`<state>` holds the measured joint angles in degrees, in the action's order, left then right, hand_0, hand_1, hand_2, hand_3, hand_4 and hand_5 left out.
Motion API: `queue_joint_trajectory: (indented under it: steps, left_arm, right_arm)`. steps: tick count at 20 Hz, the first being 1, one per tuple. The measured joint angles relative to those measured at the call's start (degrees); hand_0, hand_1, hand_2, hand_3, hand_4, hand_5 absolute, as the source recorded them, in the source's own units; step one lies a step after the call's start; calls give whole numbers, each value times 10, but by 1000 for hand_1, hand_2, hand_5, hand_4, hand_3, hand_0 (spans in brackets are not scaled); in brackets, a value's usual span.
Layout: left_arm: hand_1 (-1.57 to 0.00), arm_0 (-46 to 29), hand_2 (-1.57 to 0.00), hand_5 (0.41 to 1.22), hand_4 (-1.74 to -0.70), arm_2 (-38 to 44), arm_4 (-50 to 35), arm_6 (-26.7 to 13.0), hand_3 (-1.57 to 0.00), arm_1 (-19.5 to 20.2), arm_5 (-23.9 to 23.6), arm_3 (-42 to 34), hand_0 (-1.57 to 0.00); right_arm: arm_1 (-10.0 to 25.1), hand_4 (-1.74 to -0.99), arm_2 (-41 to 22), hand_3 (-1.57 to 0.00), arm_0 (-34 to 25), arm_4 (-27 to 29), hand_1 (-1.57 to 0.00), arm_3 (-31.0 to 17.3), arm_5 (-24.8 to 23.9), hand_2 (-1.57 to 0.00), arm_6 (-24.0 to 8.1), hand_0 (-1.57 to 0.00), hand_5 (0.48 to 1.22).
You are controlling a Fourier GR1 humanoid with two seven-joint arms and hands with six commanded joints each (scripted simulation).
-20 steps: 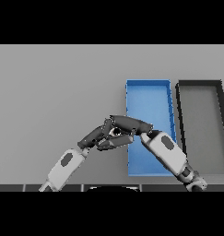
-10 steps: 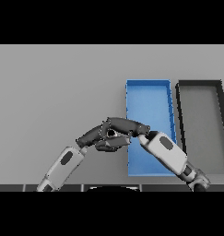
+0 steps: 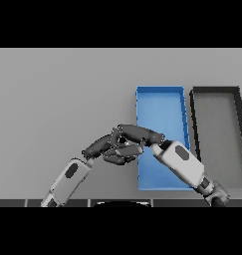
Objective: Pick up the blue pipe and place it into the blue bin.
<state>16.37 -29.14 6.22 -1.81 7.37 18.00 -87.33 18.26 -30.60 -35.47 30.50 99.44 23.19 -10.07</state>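
Plain grey table point(image 3: 58, 94) fills the view, evenly lit, no walls visible

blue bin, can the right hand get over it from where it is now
Probably yes. The right hand hovers just off the blue bin's left edge, its forearm already crossing the bin, and nothing stands between them. The left hand meets it there, outside the bin.

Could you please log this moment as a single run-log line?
left robot hand: meets right | right robot hand: beside blue bin | blue pipe: not visible | black bin: right of blue
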Motion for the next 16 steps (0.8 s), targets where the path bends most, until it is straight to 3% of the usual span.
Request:
queue_joint_trajectory:
  steps: [1,4,7,11,13,16]
  left_arm:
    - [-9,-4,-8,548,-901,-3,3,-2,-9,-2,-2,1,-10]
    - [-4,-10,-4,524,-914,-4,-1,-17,-4,-4,-1,-2,-4]
    - [-2,-10,-1,504,-917,-3,-4,-25,-2,-3,3,-2,-2]
    - [0,-14,0,503,-915,-5,-6,-37,0,2,7,-8,0]
    - [0,-15,0,502,-908,-5,-9,-28,0,5,9,-20,0]
    - [1,-17,1,492,-906,-7,-8,-24,1,9,12,-26,1]
  right_arm:
    - [7,-1491,4,-1571,0,21,-1571,9,-4,-1571,-14,-1571,1221]
    - [22,-1613,24,-1571,-29,105,-1571,20,-25,-1571,-59,-1571,1221]
    - [36,-1675,47,-1571,-65,190,-1571,29,-61,-1571,-103,-1571,1194]
    - [69,-1714,116,-1571,-164,311,-1571,-1,-112,-1571,-109,-1571,1134]
    - [95,-1724,142,-1571,-209,315,-1571,-21,-123,-1571,-93,-1571,1117]
    - [121,-1732,172,-1571,-261,291,-1571,-85,-159,-1571,-97,-1571,1117]
